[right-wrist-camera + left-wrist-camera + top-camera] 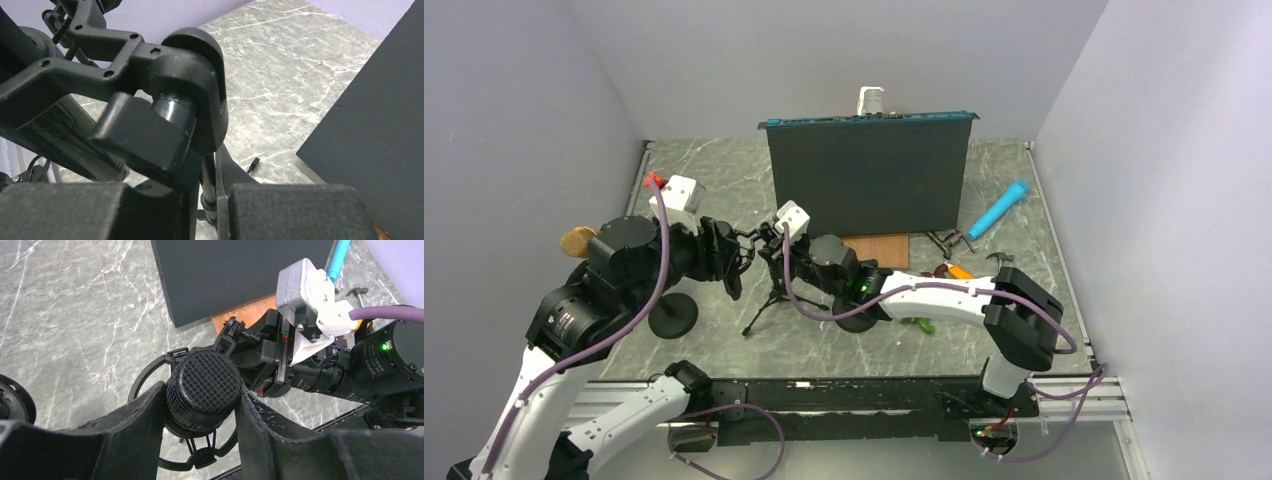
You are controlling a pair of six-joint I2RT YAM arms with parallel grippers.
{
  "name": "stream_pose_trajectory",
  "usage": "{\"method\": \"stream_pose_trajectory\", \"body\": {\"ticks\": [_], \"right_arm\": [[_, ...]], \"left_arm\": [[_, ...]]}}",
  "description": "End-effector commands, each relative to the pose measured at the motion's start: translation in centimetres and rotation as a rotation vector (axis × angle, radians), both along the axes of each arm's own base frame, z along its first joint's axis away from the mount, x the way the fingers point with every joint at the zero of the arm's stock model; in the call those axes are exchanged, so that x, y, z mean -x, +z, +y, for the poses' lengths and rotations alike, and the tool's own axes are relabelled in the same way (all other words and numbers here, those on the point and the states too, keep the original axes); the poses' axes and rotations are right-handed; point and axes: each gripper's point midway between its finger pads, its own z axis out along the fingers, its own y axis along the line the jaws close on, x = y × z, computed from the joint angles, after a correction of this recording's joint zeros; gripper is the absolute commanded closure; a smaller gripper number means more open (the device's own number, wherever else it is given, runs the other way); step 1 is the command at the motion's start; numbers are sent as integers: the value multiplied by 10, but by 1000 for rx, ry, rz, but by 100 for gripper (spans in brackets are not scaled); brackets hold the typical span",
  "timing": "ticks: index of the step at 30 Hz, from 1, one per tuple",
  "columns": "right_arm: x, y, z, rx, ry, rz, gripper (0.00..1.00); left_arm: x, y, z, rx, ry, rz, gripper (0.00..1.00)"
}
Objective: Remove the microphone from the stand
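The microphone, a black cylinder with a mesh head, sits in the ring of a black shock mount on top of the stand. My left gripper is shut on the microphone, one finger pressed against each side of the head. In the top view the left gripper meets the microphone above the tripod stand. My right gripper is shut on the stand's thin pole, just below the swivel joint. From above, the right gripper comes in from the right.
An upright dark panel stands behind the stand, with a wooden board at its foot. A blue tube, pliers and small orange and green items lie to the right. A round black base sits at the left.
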Motion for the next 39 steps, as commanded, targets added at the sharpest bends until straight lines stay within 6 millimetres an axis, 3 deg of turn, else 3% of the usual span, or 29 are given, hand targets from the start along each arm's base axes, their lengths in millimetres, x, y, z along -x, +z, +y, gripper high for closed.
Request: {"method": "stream_pose_trajectory", "body": {"ticks": [1,5,10,19,27,32,35,39], "right_arm": [[17,-32,8,73,32,116,99],[18,-35,9,88,33,114,99],[17,-39,8,107,26,110,99],[20,-52,7,146,22,119,97],[21,-53,8,158,19,116,80],[25,-36,6,141,23,114,51],[30,-18,2,124,35,95,35],[35,15,-12,98,35,63,23]], "left_arm": [[-4,28,-3,-1,-33,-82,77],[3,58,-1,20,-53,-151,93],[13,96,3,69,-75,-243,100],[36,179,26,178,-37,-465,100],[63,244,42,259,-42,-614,100],[73,250,41,337,-61,-623,100],[67,236,30,351,-83,-563,100],[59,217,19,385,-95,-507,100]]}}
